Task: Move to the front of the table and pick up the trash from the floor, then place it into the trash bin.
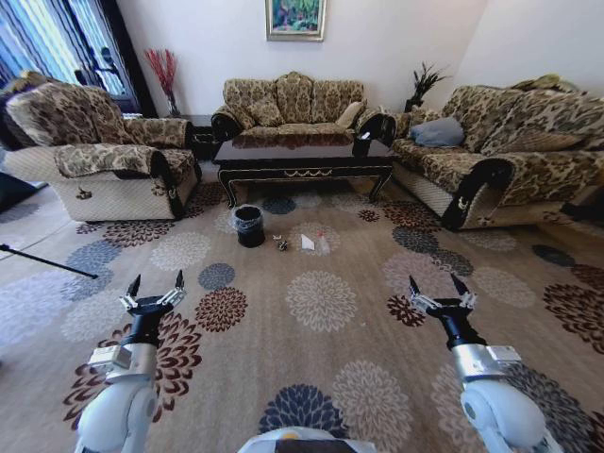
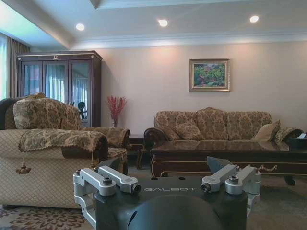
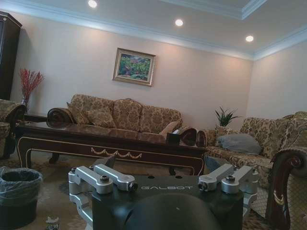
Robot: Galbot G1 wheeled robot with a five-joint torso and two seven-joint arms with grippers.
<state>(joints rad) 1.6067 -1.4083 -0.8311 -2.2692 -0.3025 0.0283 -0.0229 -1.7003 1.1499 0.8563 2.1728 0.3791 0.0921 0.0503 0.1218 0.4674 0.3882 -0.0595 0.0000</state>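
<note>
The dark glossy table [image 1: 302, 156] stands far ahead, in front of the middle sofa. On the carpet before it sits the black trash bin [image 1: 249, 225] with a clear bag over its rim. To its right lies the trash: a white folded paper [image 1: 308, 243], a dark crumpled wrapper [image 1: 281, 244] and a tiny white scrap [image 1: 276, 237]. My left gripper [image 1: 156, 283] and right gripper [image 1: 439, 286] hover high over the near carpet, both open and empty, well short of the litter. The right wrist view shows the bin [image 3: 19, 184] and the table [image 3: 110, 143].
An armchair [image 1: 104, 156] stands at the left, a sofa [image 1: 293, 104] behind the table and another sofa [image 1: 510, 151] at the right. A black tissue box [image 1: 362, 143] sits on the table. A thin dark rod [image 1: 47, 261] lies on the floor at the left. Patterned carpet stretches between me and the litter.
</note>
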